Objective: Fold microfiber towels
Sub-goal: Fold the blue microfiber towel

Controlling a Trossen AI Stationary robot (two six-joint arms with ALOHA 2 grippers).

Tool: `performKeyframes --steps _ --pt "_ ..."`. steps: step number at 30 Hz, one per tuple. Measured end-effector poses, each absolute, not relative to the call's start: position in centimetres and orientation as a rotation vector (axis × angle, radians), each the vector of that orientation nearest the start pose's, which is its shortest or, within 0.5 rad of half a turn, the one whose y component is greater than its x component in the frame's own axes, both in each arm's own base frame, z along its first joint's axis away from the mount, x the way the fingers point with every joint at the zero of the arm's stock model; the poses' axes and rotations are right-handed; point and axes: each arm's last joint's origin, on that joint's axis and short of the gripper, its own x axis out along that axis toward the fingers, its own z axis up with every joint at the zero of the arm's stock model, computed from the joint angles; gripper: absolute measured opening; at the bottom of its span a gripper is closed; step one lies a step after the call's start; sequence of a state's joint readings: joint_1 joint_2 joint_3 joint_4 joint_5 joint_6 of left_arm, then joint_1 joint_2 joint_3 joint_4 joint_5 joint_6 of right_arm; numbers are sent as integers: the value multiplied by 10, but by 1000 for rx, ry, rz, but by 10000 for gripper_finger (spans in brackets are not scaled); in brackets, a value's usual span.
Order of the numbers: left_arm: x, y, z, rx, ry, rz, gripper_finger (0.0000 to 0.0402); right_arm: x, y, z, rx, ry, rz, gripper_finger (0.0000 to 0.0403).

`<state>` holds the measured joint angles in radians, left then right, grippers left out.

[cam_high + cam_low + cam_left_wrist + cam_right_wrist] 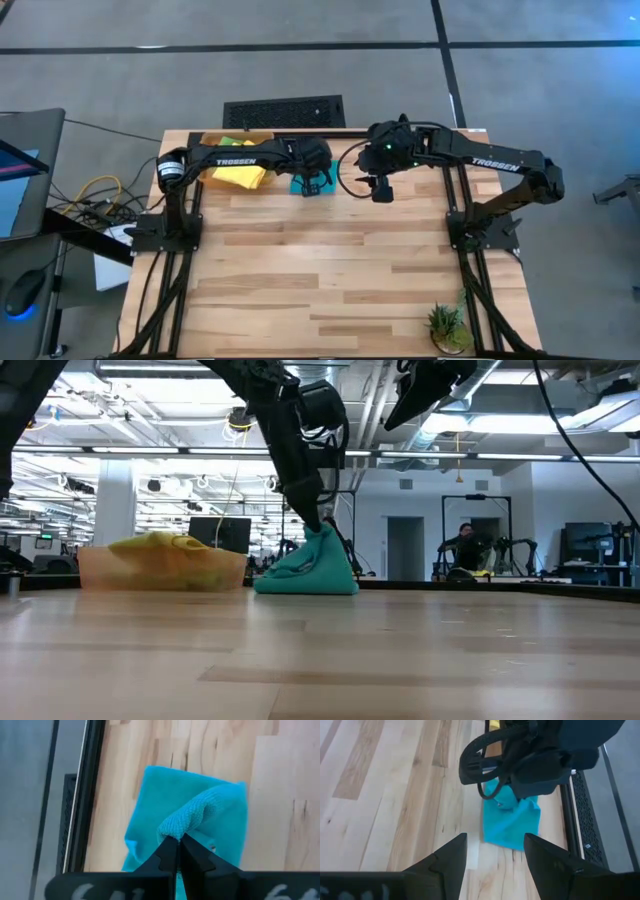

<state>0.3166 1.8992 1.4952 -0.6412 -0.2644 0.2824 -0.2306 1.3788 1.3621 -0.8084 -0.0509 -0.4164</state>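
The teal towel [308, 572] stands in a peaked heap on the table near its far edge, to the right of the orange tray [100, 568] that holds yellow and lime towels [240, 175]. My left gripper [179, 845] is shut on the teal towel's peak. My right gripper [495, 852] is open and empty, raised above the table to the right of the teal towel [512, 822]. My left gripper pinches a raised fold of the teal towel [182, 822] between its two fingertips, coming from above and pointing down. The fold is drawn up into a peak [320, 532]; the rest of the towel spreads below it and rests on the table.
A small potted plant [447, 326] stands at the table's near right corner. The table's black frame rail [82, 795] runs along the far edge behind the towel. Bare wood [330, 270] stretches over the middle and near part of the table.
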Motion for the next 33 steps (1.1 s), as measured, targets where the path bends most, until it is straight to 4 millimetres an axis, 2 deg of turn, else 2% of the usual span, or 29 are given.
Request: performKeyframes --steps 3,10,15,20,26,30,33 --pt "380 136 230 241 1116 372 0 274 -63 348 -276 838 4 221" --pt "392 146 214 223 1071 426 14 274 -63 347 -274 845 7 221" --pt "398 148 192 264 1125 414 48 272 -62 345 -269 870 15 221" --pt "401 151 186 299 1149 488 97 271 -62 344 -266 883 18 221" --pt "403 156 197 295 1131 592 148 271 -62 344 -266 883 17 221" --pt "403 155 211 252 1151 597 159 271 -62 344 -265 885 17 221" --pt "403 152 227 140 1166 550 158 271 -62 344 -264 888 18 221"
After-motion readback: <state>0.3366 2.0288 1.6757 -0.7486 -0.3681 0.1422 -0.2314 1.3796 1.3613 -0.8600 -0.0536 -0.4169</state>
